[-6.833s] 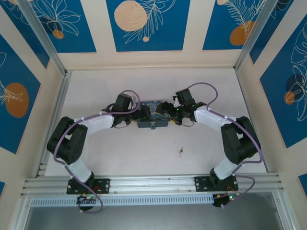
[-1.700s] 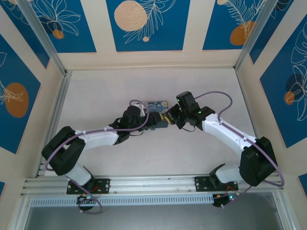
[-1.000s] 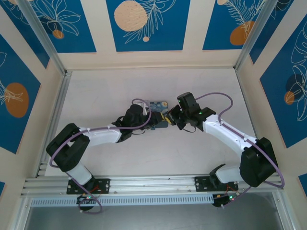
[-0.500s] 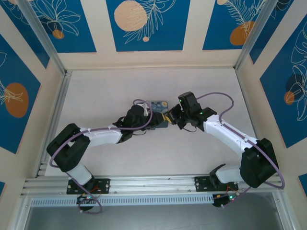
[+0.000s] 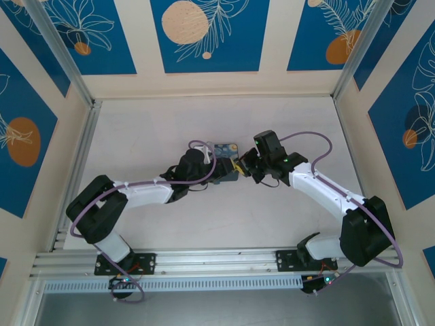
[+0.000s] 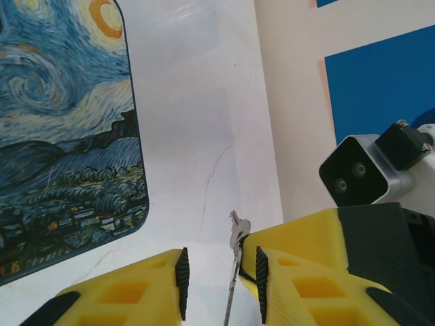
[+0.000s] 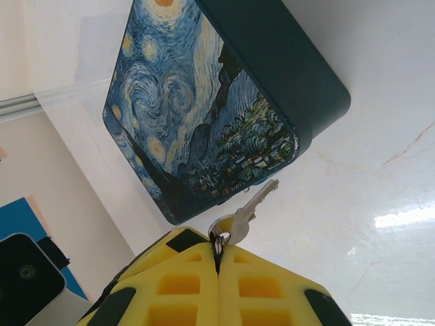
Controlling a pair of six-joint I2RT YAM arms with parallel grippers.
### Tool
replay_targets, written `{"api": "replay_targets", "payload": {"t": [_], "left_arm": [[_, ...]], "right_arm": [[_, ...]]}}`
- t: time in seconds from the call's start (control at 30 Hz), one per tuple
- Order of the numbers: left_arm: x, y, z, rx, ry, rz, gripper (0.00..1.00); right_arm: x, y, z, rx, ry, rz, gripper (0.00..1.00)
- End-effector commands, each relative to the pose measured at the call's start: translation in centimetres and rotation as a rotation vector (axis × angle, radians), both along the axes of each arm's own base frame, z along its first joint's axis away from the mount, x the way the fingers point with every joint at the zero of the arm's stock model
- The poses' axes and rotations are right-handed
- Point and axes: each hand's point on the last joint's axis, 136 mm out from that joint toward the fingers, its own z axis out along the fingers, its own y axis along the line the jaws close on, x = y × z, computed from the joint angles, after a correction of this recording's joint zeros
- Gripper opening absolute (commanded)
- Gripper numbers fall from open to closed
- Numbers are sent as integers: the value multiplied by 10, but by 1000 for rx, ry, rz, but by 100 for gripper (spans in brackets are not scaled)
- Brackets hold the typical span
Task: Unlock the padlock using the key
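Item: the key (image 7: 250, 206), small, silver-grey metal, with a ring through its head. It sits at lower centre of the right wrist view, its blade angled up and to the right, its tip close beside the lower edge of the box (image 7: 204, 102); contact cannot be told. Holder: right gripper (image 7: 218, 252), yellow fingers pressed together at the bottom of the frame, pinching the key at its head and ring. In the left wrist view the key (image 6: 236, 239) shows edge-on at lower centre as a thin upright sliver. There it stands between the pads (image 6: 182, 275) of the left gripper (image 6: 221, 280), nearer the right-hand pad, with a narrow gap. Left gripper: yellow fingers spread, clear space between them, clamping nothing. Box (image 6: 64, 136): flat, rectangular, dark teal sides, lid printed with a blue-and-yellow starry night painting. It fills the upper left of the left wrist view, resting on the table (image 6: 204, 102), which is white with faint veining. Overhead view: box (image 5: 225, 148) at centre frame. The left gripper (image 5: 228, 173) comes in from the left and the right gripper (image 5: 242, 166) from the right, meeting at the box's right edge, above its lower right corner. Right wrist camera (image 6: 360, 175): grey housing, two lenses, at mid right of the left wrist view.
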Motion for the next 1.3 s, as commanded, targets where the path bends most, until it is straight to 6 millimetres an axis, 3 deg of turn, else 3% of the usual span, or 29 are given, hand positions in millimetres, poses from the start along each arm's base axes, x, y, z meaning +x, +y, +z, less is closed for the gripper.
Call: {"api": "replay_targets", "payload": {"t": [0.0,0.47,1.27], "left_arm": [[-7,-6,15,-38,-50,-17,31],[-14,-5,5,-22,-42,-27,28],[-19,-14,4,-31,-50,-49,24]], "right_arm": [[-1,0,5,28,4,-4,0],[1,3,8,31,2,-1,0],[1,3,4,29,10,-2,0]]}}
